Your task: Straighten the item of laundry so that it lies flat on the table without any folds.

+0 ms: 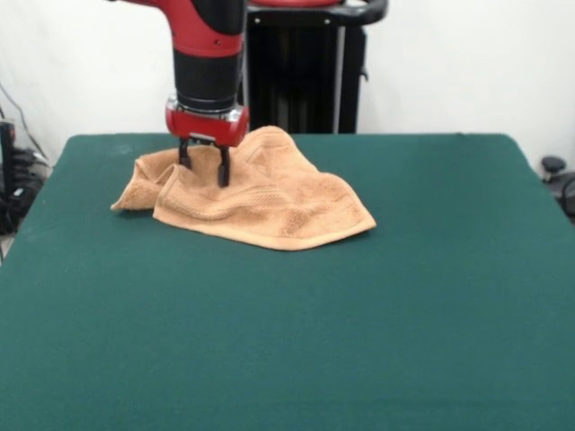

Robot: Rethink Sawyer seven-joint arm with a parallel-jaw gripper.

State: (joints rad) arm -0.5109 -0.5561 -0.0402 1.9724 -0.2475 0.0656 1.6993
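Observation:
The item of laundry, an orange-tan terry towel, lies crumpled on the far left part of the green table. Its left side is bunched into folds and a hump rises at its back. Its right corner lies flatter and points toward the table's middle. My gripper comes straight down onto the towel's left-back part. Its two dark fingers stand apart, tips pressed into the fabric, with a ridge of towel between them.
A black pedestal stands behind the table's far edge. Cables and dark gear sit off the left side, and a dark knob off the right.

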